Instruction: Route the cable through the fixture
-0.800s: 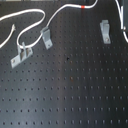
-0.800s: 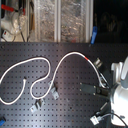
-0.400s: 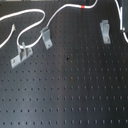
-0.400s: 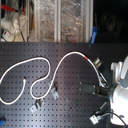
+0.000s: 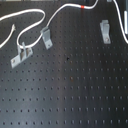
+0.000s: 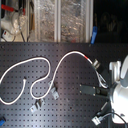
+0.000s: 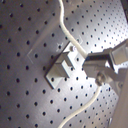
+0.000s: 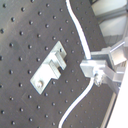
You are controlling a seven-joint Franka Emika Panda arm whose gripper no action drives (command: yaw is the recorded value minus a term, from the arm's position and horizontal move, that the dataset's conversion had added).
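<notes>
A: What is the biggest thing here?

B: The black worktop point(image 5: 75, 95) full of small holes; it fills the first exterior view and most of the second. Next in size is the white robot arm point(image 6: 119, 87), at the second exterior view's right edge.

A: And the cable?

B: The cable point(image 6: 47, 67) is a long white cord lying in loops on the worktop. In the second exterior view it snakes from the left side across to the arm. Its red band point(image 6: 91, 61) sits just before the arm. In the first exterior view the band point(image 5: 82, 7) is near the top edge.

A: Is the arm gripping it?

B: In both wrist views the cable point(image 8: 80, 37) runs straight into the gripper point(image 8: 95, 72), and the jaws look clenched on it.

A: Where are the metal clips?

B: Three stand on the worktop in the first exterior view: one point(image 5: 21, 54) and another point(image 5: 45, 36) beside the cable's loops, a third point(image 5: 104, 30) below the band. In both wrist views a clip point(image 7: 64, 67) sits just beside the cable point(image 7: 65, 22), apart from it.
</notes>
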